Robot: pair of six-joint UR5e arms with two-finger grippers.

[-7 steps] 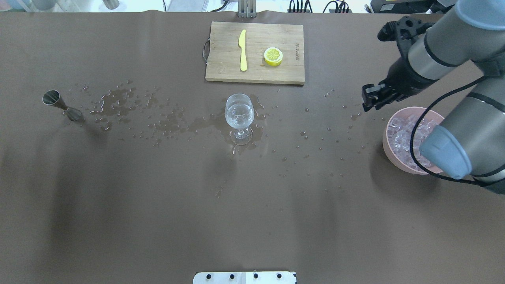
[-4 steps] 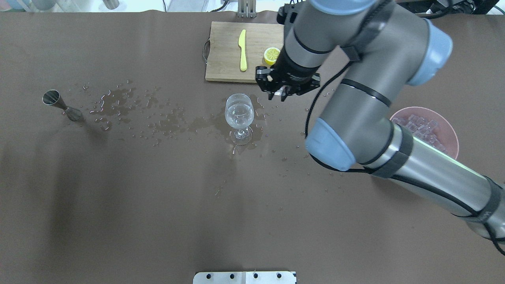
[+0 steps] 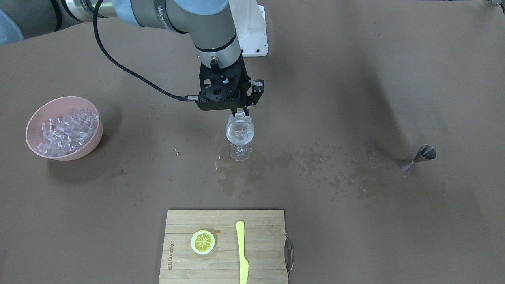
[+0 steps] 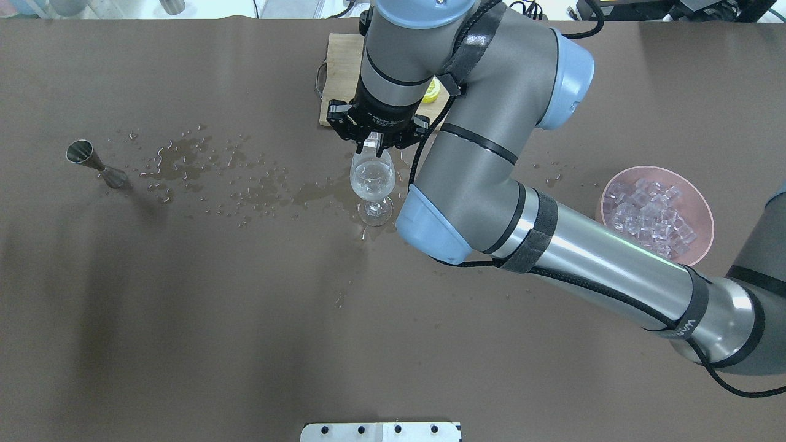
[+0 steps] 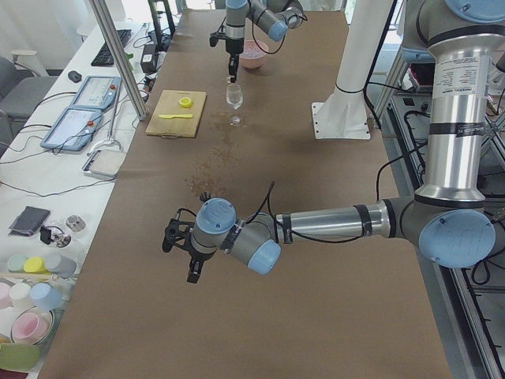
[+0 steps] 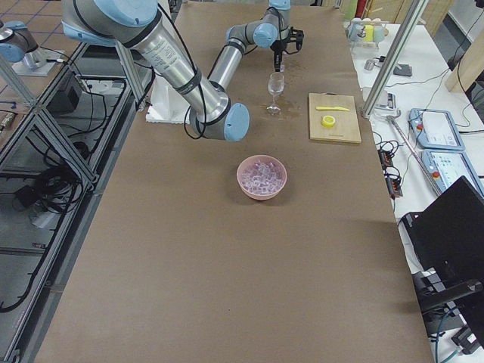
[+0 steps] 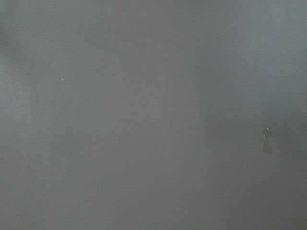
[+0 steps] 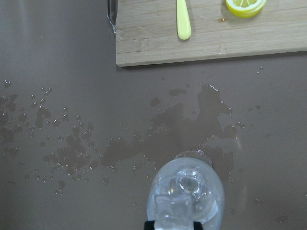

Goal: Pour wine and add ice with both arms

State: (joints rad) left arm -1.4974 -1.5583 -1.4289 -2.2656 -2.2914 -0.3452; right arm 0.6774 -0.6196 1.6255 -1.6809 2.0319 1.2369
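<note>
The wine glass (image 4: 372, 179) stands upright mid-table with clear wine (image 3: 239, 134) in its bowl. My right gripper (image 4: 372, 146) hangs right over the glass rim, shut on one clear ice cube (image 8: 172, 210). The right wrist view shows that cube above the glass mouth (image 8: 189, 189). More ice (image 4: 648, 212) fills the pink bowl (image 4: 709, 230) at the right. My left gripper (image 5: 181, 259) shows only in the exterior left view, low over bare table; I cannot tell whether it is open or shut. The left wrist view shows only table.
A steel jigger (image 4: 92, 161) stands far left. Spilled water (image 4: 196, 162) spreads between it and the glass. A wooden cutting board (image 3: 225, 256) with a lemon slice (image 3: 202, 241) and a yellow knife (image 3: 241, 252) lies just beyond the glass.
My right arm swung from the ice bowl leftwards across the table and now holds the cube over the glass. Glass, jigger and bowl have not moved.
</note>
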